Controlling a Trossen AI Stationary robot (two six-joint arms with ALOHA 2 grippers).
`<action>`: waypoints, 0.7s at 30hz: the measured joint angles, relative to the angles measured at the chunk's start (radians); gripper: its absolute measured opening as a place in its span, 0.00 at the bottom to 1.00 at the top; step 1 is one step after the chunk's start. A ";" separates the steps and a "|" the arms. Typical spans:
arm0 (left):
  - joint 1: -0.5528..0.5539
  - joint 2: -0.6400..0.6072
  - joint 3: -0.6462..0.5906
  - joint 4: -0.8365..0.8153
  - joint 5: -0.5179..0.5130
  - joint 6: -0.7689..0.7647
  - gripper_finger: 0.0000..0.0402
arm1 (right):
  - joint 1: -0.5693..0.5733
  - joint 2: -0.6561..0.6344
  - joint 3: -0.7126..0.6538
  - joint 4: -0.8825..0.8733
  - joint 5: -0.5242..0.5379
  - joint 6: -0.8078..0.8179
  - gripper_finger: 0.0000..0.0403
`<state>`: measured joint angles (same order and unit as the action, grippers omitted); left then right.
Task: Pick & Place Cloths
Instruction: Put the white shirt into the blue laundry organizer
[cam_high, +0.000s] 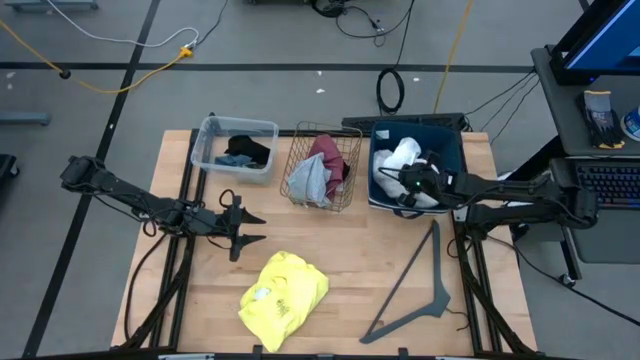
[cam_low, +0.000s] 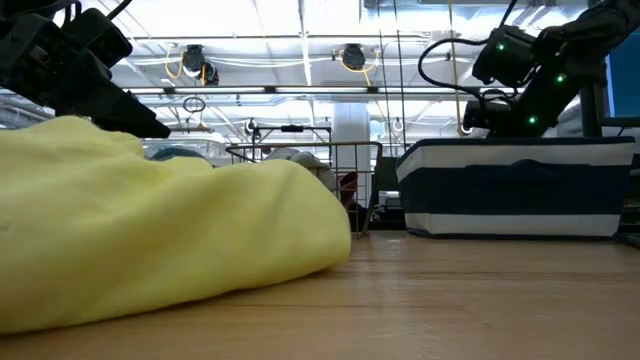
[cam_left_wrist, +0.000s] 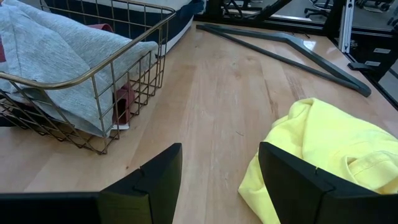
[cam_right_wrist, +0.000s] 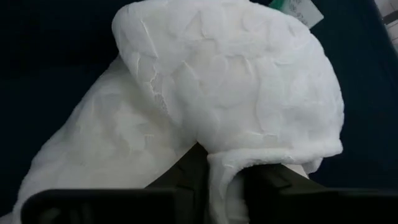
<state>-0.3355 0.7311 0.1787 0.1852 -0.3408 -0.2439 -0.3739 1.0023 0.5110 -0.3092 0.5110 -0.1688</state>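
White cloth sits in the navy bin; I see my right gripper clenched on it. Left gripper hangs released above the tabletop, near the yellow cloth.

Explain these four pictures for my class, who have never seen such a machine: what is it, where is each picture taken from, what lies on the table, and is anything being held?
It is a robot with two dark arms at a wooden table. One picture looks straight down, one looks level across the table-top, and one comes from each wrist. The left gripper hovers open near a yellow cloth on the table. The right gripper reaches into a dark blue bin and is shut on a white cloth. A wire basket holds grey and maroon cloths; a clear tub holds dark ones. A grey angled bar lies beside them.
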 joint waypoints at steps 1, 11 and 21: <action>0.000 0.000 0.000 0.000 0.000 0.000 0.53 | 0.000 0.000 0.000 0.006 -0.004 0.000 0.17; 0.000 0.000 0.000 0.000 0.000 -0.001 0.53 | 0.000 0.001 -0.001 0.100 -0.015 -0.053 0.36; 0.000 0.000 0.000 0.012 0.001 -0.079 0.53 | 0.005 0.001 -0.001 0.178 -0.013 -0.074 0.56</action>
<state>-0.3352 0.7311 0.1786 0.1976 -0.3395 -0.3226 -0.3693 1.0031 0.5102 -0.1311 0.4982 -0.2431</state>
